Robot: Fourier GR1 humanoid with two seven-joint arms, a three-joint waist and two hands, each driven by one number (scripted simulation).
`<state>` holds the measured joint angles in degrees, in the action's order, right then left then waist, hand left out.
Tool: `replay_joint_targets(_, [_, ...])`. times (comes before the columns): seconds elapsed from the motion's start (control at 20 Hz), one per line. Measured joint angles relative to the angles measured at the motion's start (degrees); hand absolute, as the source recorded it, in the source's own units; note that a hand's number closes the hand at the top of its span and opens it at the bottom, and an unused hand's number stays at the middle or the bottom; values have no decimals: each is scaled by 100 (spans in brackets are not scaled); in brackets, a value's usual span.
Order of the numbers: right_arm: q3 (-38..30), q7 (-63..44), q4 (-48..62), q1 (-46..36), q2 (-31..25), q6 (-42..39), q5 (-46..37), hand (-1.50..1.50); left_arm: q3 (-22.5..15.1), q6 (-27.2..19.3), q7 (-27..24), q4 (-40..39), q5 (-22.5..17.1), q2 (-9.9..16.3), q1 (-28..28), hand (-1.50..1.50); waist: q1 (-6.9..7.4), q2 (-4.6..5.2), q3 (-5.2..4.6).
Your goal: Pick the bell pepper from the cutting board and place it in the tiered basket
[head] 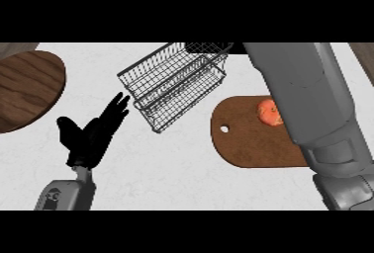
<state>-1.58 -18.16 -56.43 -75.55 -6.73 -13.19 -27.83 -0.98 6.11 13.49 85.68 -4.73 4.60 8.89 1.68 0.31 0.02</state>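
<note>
Your left robot hand (93,132) rests open. The right robot hand is hidden, so I cannot tell its state. The pepper (269,112) lies on the board (248,138) beside that forearm (306,94).

The cutting board (252,143) looked like wood, reddish brown with a smooth matt face and faint grain. On it, the bell pepper (269,112) had a smooth, slightly glossy orange-red skin. Left of the board, the tiered basket (171,84) was thin dark metal wire in an open mesh. Far left of the board, a round tabletop (25,89) showed darker wood with clear grain. The counter (182,173) under the board was white, matt and faintly mottled like stone. The left hand (91,133) was matt black.
</note>
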Motion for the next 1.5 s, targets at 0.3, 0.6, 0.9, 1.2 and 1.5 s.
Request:
replay_joint_targets(0.3, [-117,388,1083,-243,468,632,11,150,-86,-71,81,39,84,-86,25,0,25,11,-1])
replay_joint_targets(0.6, [-54,912,1851,-314,625,1107,1192,-150,-146,-35,84,-36,96,-142,162,0,185,44,-6])
replay_joint_targets(0.9, [432,1569,2414,-703,662,1450,2241,-150,-232,-18,109,-87,141,-206,240,0,282,49,-9])
replay_joint_targets(1.2, [721,2104,2680,-941,672,2369,2844,-150,-168,53,136,-131,76,-164,244,0,271,43,-11])
replay_joint_targets(1.5, [250,2058,2946,-998,561,3015,3142,-150,-52,35,171,-10,47,-83,115,0,89,20,-6])
